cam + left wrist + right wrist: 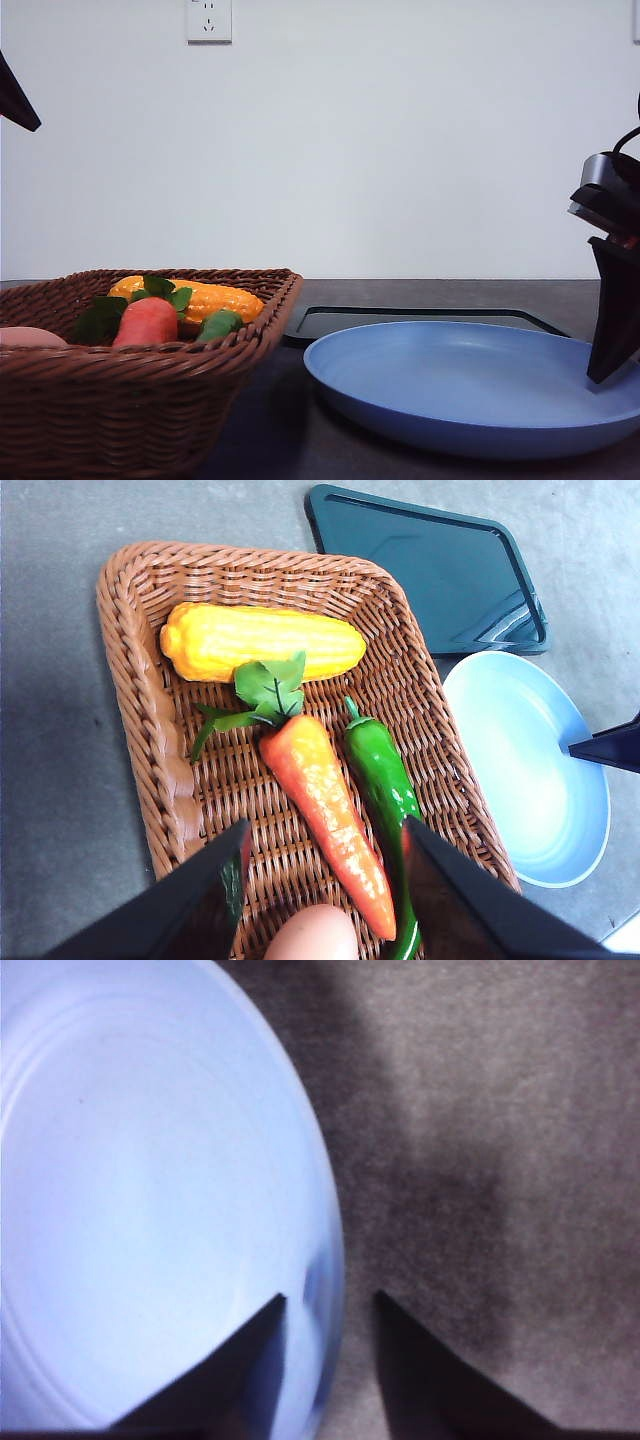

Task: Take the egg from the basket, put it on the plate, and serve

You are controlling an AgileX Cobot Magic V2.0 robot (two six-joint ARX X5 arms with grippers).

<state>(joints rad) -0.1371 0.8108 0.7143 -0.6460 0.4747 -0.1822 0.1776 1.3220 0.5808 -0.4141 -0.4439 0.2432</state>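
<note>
Left wrist view: the egg [312, 935] is seen in the basket [140, 695] at 6 o'clock from the carrot [325, 805], between the spread left end effector [325, 880], so grasping is judged the step, and descent and closing are needed next.

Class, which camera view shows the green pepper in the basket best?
The left wrist view: the green pepper lies nearly full length beside the carrot. The front view shows just its tip above the basket rim.
</note>
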